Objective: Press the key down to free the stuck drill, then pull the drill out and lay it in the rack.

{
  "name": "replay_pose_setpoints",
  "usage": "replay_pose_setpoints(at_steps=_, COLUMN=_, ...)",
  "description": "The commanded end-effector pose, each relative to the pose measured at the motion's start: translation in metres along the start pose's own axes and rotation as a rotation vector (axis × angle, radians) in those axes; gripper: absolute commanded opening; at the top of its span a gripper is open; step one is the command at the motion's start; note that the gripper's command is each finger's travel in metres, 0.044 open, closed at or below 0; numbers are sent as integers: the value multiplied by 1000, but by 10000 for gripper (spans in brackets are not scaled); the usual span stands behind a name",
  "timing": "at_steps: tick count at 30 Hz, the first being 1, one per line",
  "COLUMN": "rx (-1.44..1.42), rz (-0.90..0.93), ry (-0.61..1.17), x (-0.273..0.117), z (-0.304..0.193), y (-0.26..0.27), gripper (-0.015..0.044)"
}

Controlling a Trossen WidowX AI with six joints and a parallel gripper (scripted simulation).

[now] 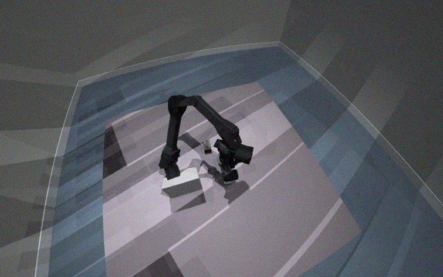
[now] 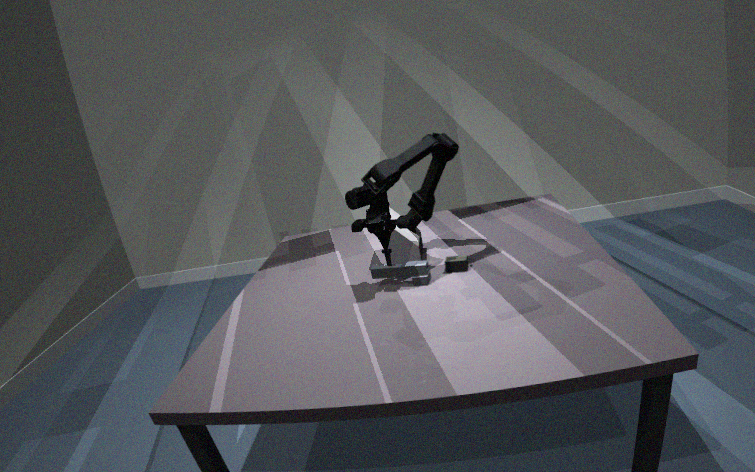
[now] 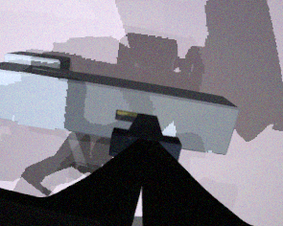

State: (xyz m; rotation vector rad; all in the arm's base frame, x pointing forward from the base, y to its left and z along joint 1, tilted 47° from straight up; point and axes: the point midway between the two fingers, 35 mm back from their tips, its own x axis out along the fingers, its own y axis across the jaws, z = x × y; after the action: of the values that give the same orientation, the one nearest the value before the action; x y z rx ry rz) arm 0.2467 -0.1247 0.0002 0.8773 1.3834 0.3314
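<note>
A long pale grey-blue housing (image 2: 396,271) (image 3: 192,117) lies on the table, with a smaller block (image 3: 35,59) at its far left side in the wrist view. A short slot with a yellow strip (image 3: 127,114) shows in its top; whether this is the key or the drill I cannot tell. My gripper (image 2: 389,262) (image 3: 146,149) is shut and empty. It points down with its tips at the housing's top, just beside the slot. Contact is unclear. The fingers hide part of the housing. A small olive block (image 1: 206,147) (image 2: 456,263) stands apart; I cannot tell if it is the rack.
The arm's base stands on a white block (image 1: 183,183). The arm arches over the table (image 1: 267,213) (image 2: 309,351) between base and housing. The olive block lies close to one end of the housing. Striped light and shadows cross the table top.
</note>
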Motion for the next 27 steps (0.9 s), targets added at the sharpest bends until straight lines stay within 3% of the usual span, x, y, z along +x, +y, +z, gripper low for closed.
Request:
replay_pose_setpoints(at_steps=1, rx=5, rz=21, ry=60, x=23, z=-7, y=3, gripper=0)
replay_pose_setpoints(at_steps=23, rx=5, rz=22, ry=60, x=31, z=-7, y=4, gripper=0)
replay_pose_setpoints(at_steps=27, rx=6, rz=19, ry=59, x=12, z=-2, y=2, gripper=105)
